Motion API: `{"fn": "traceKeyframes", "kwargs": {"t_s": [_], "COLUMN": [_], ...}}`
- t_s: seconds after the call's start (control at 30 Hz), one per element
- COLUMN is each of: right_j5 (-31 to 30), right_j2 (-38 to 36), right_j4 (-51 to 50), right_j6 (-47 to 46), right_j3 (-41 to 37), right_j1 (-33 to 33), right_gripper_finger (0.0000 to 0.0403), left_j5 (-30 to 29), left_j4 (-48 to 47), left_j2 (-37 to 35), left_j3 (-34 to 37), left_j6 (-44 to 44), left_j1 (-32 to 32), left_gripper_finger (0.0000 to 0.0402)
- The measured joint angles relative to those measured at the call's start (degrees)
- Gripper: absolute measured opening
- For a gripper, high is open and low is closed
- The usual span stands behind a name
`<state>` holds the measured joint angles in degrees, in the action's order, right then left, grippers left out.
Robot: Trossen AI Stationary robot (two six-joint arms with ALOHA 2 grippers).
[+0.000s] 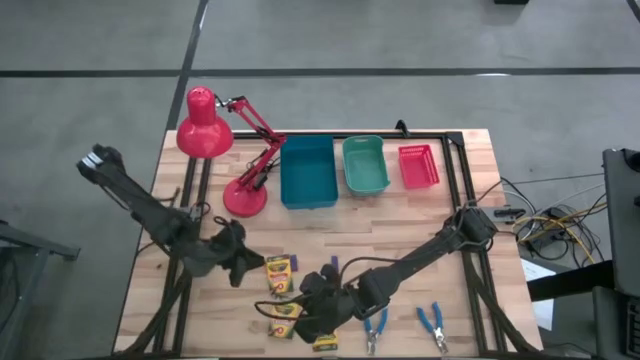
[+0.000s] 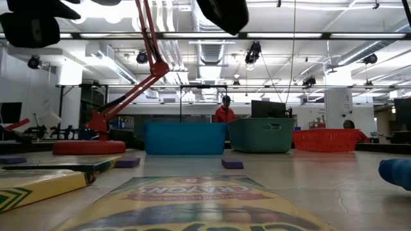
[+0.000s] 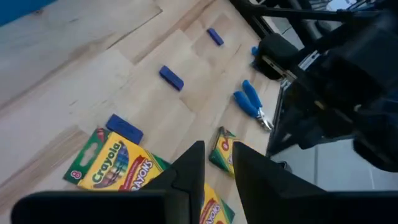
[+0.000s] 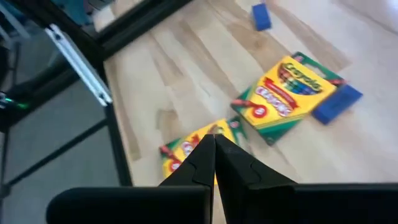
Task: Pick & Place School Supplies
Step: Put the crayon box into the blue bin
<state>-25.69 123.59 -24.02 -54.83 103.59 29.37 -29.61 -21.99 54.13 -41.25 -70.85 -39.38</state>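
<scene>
**newbie:** so where's everything sitting right now?

**regular:** all the supplies are on the wood at the near edge, nothing binned yet. You've got a crayon box [image 1: 278,272] just beside the left gripper [image 1: 243,268], a second crayon box [image 1: 284,312] nearer the edge, and a third crayon box [image 1: 325,343] right at the table's lip under the right arm. Two blue-handled tools, one [image 1: 375,330] and another [image 1: 433,324], lie off to the right. In the left wrist view you can pick out small purple blocks, e.g. this one [image 3: 171,78], scattered past the boxes. The blue bin [image 1: 308,172], teal bin [image 1: 365,165] and red bin [image 1: 418,166] line up at the far side next to the red lamp [image 1: 215,130]

**newbie:** and your grippers?

**regular:** left one's fingers [image 3: 189,168] stand a little apart with nothing between them, hanging above the boxes. The right gripper [image 1: 318,300] has its jaws pressed together, empty, hovering over the second box

**newbie:** so which step is this?

**regular:** looks to me like the approach before a first pick, so barely started. Next you'd need to spread the left jaws wider than the box, line them up across its narrow sides, drop down and close. I'd also pull the right arm back first, since both arms crowd the same patch
</scene>
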Motion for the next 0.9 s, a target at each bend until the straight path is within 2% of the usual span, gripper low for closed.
{"fn": "traceKeyframes", "kwargs": {"t_s": [0.1,0.33,0.43,0.77,0.9], "right_j5": [0.0,-1.3,-1.4,-1.3,-1.0], "right_j2": [0.0,0.0,-0.1,-0.1,-0.1], "right_j4": [-1.6,-3.1,-3.1,-2.7,2.2], "right_j6": [1.1,4.4,6.1,8.4,9.2], "right_j3": [0.0,0.0,0.0,0.0,0.0], "right_j1": [-0.3,-1.3,-1.8,-2.6,-3.3], "right_gripper_finger": [0.0008,0.0008,0.0008,0.0008,0.0008], "left_j5": [-0.2,-8.7,-10.1,-10.2,-10.3], "left_j4": [0.0,0.2,0.3,0.3,0.5], "left_j2": [-2.2,-3.3,-2.7,1.7,2.7], "left_j3": [0.9,1.3,1.3,1.3,1.3], "left_j6": [-0.3,-3.0,-5.1,-11.3,-15.1], "left_j1": [0.0,0.0,0.0,0.0,0.0], "left_gripper_finger": [0.0088,0.0088,0.0099,0.0204,0.0228]}}
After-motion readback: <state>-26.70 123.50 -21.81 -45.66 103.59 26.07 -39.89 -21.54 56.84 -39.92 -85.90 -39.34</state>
